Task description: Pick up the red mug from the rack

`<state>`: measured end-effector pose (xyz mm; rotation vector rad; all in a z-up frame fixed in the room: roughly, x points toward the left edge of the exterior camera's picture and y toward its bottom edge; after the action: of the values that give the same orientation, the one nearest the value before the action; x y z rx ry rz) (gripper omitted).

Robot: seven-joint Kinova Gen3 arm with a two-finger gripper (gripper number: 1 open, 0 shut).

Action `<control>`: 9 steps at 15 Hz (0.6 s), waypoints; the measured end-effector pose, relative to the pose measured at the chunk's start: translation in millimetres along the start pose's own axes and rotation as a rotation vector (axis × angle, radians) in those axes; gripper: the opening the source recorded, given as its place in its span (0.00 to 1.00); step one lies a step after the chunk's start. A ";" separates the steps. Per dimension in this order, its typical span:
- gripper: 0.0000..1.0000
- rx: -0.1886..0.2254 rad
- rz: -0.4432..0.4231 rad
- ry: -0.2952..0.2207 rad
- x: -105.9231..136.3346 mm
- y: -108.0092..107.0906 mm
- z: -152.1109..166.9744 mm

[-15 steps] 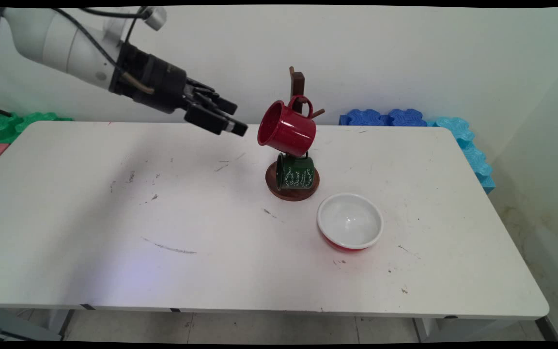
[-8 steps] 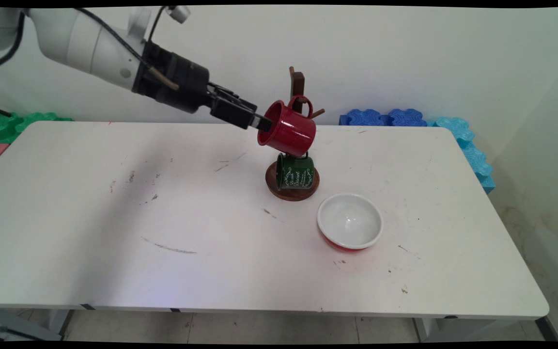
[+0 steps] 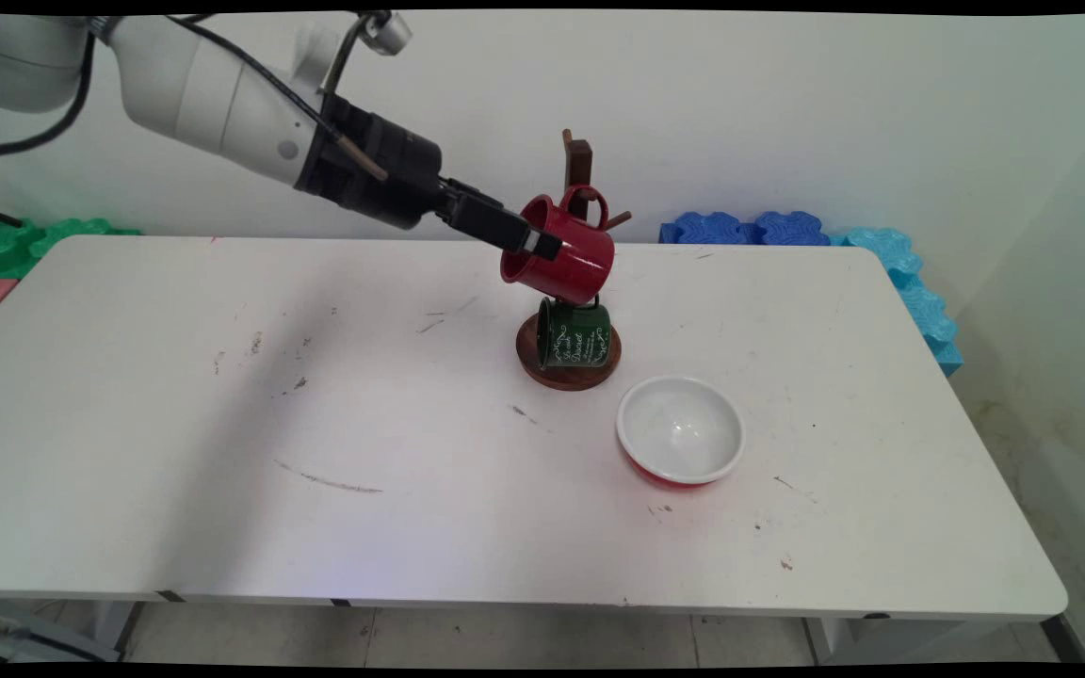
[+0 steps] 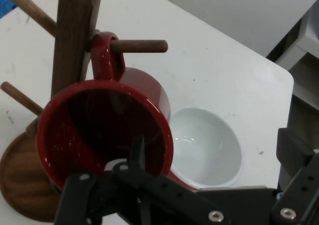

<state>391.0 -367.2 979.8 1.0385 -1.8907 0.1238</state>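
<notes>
Since a second ago the gripper [image 3: 542, 247] is advanced toward 3 o'clock, fingers spread astride the red mug's [image 3: 566, 252] rim.

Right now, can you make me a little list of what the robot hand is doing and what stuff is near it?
gripper: open, one of the fingers inside the red mug's mouth, the other outside its rim
red mug: hangs by its handle on a peg of the wooden mug tree, mouth toward the arm
green mug: hangs lower on the same tree, over its round base
bowl: white inside, red outside, upright on the white table, right of the tree
behind table: blue and green foam blocks
</notes>
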 end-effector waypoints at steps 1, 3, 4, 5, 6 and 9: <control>1.00 0.004 -0.007 -0.002 -0.3 0.0 2.4; 1.00 0.010 -0.018 -0.006 -0.8 -0.3 6.6; 1.00 0.014 -0.023 -0.008 -1.0 -0.7 8.9; 1.00 0.016 -0.025 -0.010 -1.3 -0.9 10.7; 1.00 0.018 -0.026 -0.012 -1.3 -1.2 13.1; 1.00 0.022 -0.025 -0.018 -1.3 -1.9 19.7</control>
<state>379.2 -377.1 967.4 1.0811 -1.8955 0.1214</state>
